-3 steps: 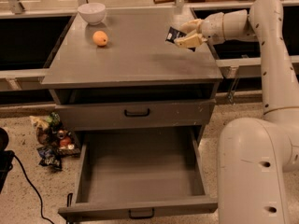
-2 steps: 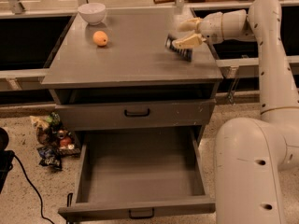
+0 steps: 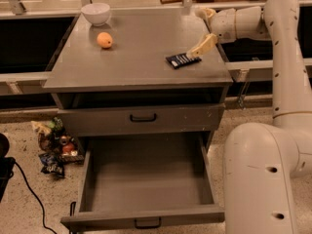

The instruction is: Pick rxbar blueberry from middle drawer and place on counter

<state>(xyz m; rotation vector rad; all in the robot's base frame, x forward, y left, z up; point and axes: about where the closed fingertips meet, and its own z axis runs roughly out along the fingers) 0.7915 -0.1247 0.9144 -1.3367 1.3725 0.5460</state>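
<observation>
The rxbar blueberry [image 3: 182, 60], a flat dark wrapper with white lettering, lies on the counter [image 3: 136, 62] near its right edge. My gripper [image 3: 198, 32] is open just right of and above the bar. Its lower finger [image 3: 202, 45] slants down so that its tip is at the bar's right end, and its upper finger [image 3: 206, 12] is raised well clear. It holds nothing. The middle drawer [image 3: 146, 179] is pulled wide open below, and its grey floor is bare.
A white bowl [image 3: 95, 12] and an orange fruit [image 3: 104, 40] sit at the counter's back left. The drawer above the open one [image 3: 144, 117] is closed. Snack packets [image 3: 53, 145] and a black cable [image 3: 24, 191] lie on the floor at left. My arm's base [image 3: 263, 179] stands beside the open drawer.
The gripper has opened and let go of the bar, which now lies flat on the counter. The gripper has lifted slightly up and to the right.
</observation>
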